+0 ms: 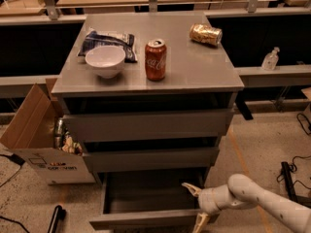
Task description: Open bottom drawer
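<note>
The bottom drawer point(146, 220), lowest of three, stands pulled well out toward the near side, the task seemingly almost done. The gripper point(196, 206), fingers spread, straddles its front's right end, clamping nothing.

Smooth pale plastic end effector point(194, 207) at front of matte grey bottom drawer point(146, 221).

- bottom drawer point(146, 221) pulled well out, dark boxy inside showing
- gripper point(196, 206) at drawer's right front corner; fingers spread, one inside the box, other outside front panel
- cabinet top point(194, 76): white bowl point(105, 60) w/ blue snack bag point(108, 40) just behind; Coca-Cola can point(155, 59) upright; gold can point(205, 34) on its side, back right
- open cardboard box point(34, 135) on floor, left of cabinet
</note>
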Robot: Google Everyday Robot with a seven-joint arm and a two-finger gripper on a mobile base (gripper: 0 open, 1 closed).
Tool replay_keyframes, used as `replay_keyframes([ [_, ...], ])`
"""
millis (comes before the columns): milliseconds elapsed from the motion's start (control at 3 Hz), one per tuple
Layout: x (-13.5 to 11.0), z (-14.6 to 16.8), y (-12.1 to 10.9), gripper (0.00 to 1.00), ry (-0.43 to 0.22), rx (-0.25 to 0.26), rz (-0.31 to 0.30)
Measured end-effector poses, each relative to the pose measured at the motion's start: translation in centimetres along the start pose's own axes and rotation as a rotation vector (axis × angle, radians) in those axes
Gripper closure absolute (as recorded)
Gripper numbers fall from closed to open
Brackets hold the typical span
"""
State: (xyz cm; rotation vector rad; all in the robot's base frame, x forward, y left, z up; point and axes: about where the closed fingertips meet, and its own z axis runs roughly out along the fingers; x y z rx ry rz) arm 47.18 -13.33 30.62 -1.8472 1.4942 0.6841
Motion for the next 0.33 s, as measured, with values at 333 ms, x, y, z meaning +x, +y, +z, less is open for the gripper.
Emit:
replay_keyframes([
  [333,0.26,-0.33,0.40,0.00,-0.003,0.012,-0.003],
])
